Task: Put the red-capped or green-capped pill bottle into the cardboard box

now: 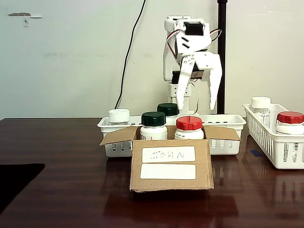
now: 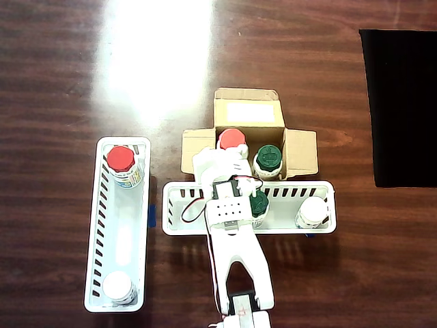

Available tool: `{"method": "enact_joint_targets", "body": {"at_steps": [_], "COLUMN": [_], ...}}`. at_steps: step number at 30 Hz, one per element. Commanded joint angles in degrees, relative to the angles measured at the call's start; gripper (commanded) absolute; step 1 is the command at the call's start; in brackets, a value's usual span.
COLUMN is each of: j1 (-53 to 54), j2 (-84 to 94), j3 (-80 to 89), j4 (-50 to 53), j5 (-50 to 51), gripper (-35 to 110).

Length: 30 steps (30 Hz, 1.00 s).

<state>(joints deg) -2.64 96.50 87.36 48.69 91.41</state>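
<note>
1. From where I stand, the cardboard box (image 1: 171, 164) sits mid-table with its flaps spread, directly in front of the long white basket (image 1: 223, 121).
2. 2 bottles already stand inside the box: a red-capped bottle (image 1: 189, 127) and a green-capped bottle (image 1: 153, 125), side by side and upright, their caps poking above the rim.
3. The gripper (image 1: 195, 92) hangs close beside the red cap with its fingers parted and nothing between them; it looks released.
4. In the overhead view the gripper (image 2: 229, 158) sits over the box's back edge, near the red cap.
5. Another green-capped bottle (image 1: 167, 109) waits in the long basket just behind the box, beside a white-capped bottle (image 1: 118, 116).
6. A second red-capped bottle (image 1: 289, 122) stands in the side basket (image 1: 280, 147), along with another white-capped one.
7. My guess is the step in hand is clearing away from the box back to rest.
8. To do that well, I would lift straight up first so the fingers miss the red cap and the rear flap.
9. Then draw back to rest, jaws closing, keeping clear of the basket wall.
</note>
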Motion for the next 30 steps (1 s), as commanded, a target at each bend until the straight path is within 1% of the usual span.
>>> {"method": "enact_joint_targets", "body": {"at_steps": [1,3,5,6,10,13,16,23,30], "j1": [-2.2,-2.5,-2.5,-2.2,0.6,3.8,6.7,8.1,8.4], "j2": [17.2,25.9,34.5,38.6,55.8,66.4,73.2,87.4,98.6], "j3": [0.2,7.1,12.7,14.9,25.4,32.1,36.2,46.3,58.1], "j4": [11.2,13.0,17.1,19.6,25.4,28.5,31.2,33.1,30.6], "j5": [0.1,0.3,1.6,2.2,5.1,7.6,9.1,9.6,10.1], "gripper": [24,6,-6,-6,3,2,1,1,1]}}
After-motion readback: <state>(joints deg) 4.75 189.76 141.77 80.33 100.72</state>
